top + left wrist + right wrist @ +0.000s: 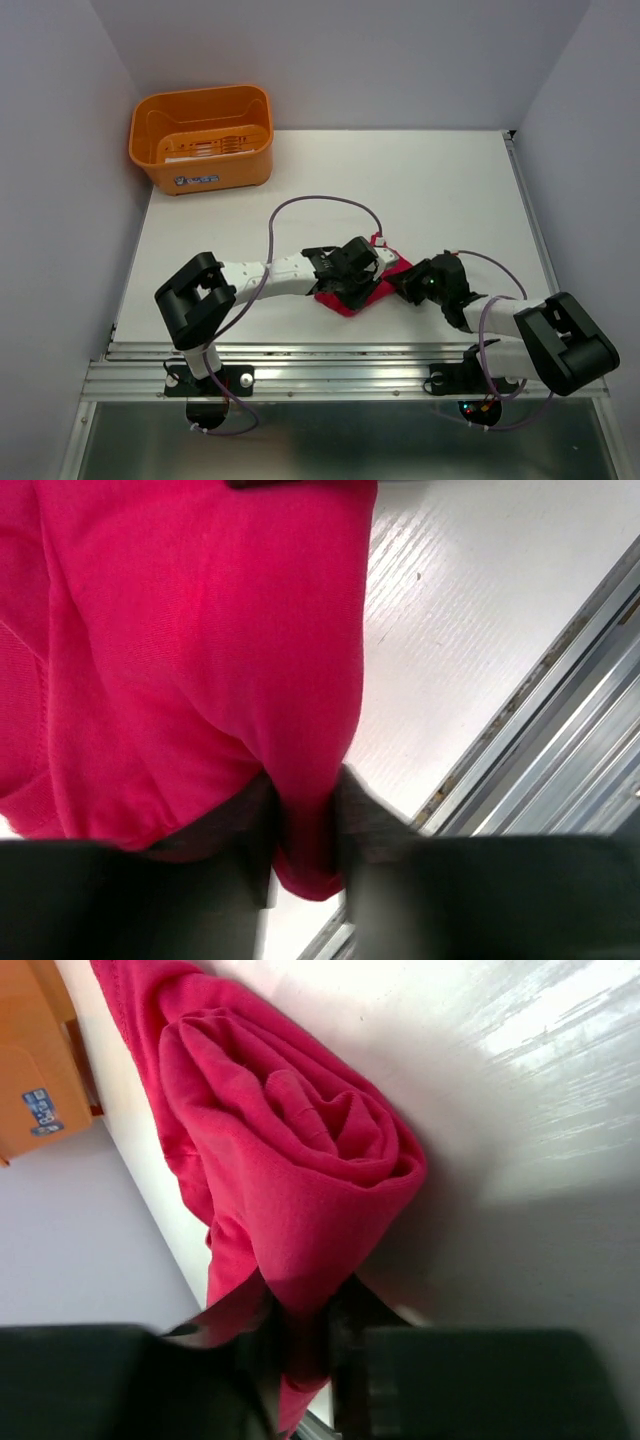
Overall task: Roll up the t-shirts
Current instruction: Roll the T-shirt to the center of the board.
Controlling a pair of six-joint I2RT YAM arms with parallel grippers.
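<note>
The crimson-pink t-shirt (290,1150) is lying as a loose, partly rolled bundle near the six o'clock edge of the table (430,190). The left gripper (305,830) is pinching its fabric from nine o'clock, and the right gripper (305,1335) is clamping a fold from three o'clock.

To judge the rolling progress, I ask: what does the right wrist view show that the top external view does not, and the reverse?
Only the right wrist view: the t-shirt partly rolled into a loose spiral, one fold pinched by the right gripper. Only the top external view: the left gripper on the roll's opposite side, near the front edge of the white table. Both: the t-shirt, the orange basket, the table.
</note>
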